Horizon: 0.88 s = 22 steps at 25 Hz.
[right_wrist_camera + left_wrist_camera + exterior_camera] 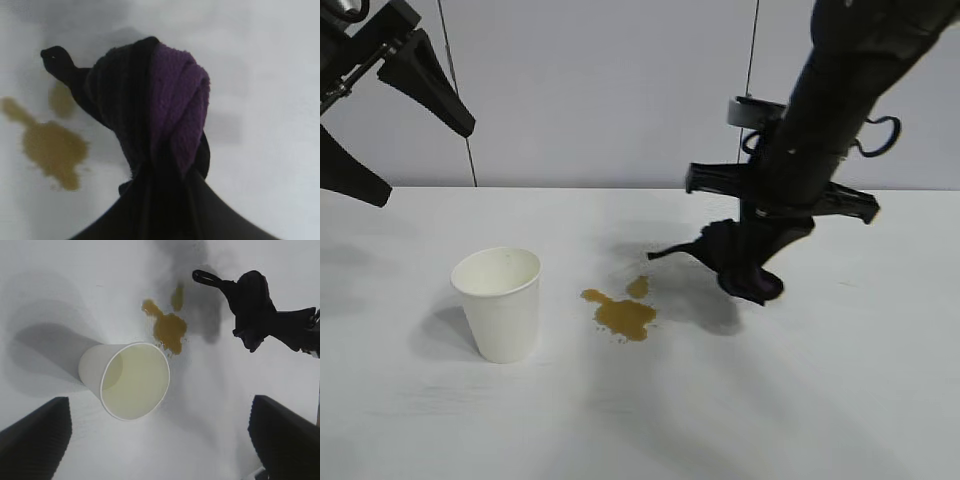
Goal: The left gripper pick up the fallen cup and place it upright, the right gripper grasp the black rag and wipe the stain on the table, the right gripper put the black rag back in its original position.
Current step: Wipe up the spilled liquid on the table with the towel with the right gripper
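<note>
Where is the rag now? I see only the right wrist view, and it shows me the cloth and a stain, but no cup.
Observer: The right gripper holds the black rag just above the table, right of the stain in the exterior view.
Operator: Is the cup upright?
Observer: Yes, the cup stands upright, left of the stain.
Operator: And the left gripper?
Observer: The left gripper is open, raised above the table's far left, apart from the cup.
</note>
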Tool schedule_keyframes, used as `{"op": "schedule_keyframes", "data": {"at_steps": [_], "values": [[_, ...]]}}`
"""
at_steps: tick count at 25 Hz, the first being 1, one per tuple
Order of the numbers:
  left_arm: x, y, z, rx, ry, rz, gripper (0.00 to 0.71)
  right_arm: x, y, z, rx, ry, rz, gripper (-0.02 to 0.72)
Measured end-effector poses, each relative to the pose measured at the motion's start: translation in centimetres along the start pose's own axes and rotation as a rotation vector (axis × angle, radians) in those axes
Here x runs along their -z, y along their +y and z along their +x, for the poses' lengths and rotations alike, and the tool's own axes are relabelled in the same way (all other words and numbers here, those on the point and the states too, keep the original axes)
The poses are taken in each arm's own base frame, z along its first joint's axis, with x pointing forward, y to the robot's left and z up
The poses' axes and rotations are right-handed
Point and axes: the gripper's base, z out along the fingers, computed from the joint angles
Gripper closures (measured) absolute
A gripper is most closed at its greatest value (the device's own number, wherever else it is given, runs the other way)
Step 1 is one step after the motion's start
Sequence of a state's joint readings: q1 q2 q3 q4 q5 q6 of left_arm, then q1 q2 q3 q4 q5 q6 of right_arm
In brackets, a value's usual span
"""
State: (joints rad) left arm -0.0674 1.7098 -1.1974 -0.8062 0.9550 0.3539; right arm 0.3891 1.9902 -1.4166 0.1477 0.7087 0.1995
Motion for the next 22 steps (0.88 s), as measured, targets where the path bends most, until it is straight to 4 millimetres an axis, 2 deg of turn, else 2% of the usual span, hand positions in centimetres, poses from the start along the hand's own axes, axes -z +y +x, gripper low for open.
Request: {"op": "schedule_keyframes", "data": {"at_steps": [4, 8, 16, 22], "values": [[0.0, 0.0, 0.0, 0.0, 0.0, 0.0, 0.017, 0.3, 3.9, 0.6, 0.085, -0.023, -0.049, 0.629], [0.0, 0.0, 0.0, 0.0, 0.002, 0.001, 0.017, -0.8, 5.9, 1.3, 0.131, -0.031, -0.069, 0.629], [0.0, 0.0, 0.1, 0.0, 0.009, 0.003, 0.017, -5.8, 5.8, 2.2, 0.148, 0.003, -0.044, 0.629], [0.0, 0.0, 0.1, 0.0, 0.009, 0.003, 0.017, -7.0, 5.4, 2.3, 0.176, -0.001, -0.012, 0.629]]}}
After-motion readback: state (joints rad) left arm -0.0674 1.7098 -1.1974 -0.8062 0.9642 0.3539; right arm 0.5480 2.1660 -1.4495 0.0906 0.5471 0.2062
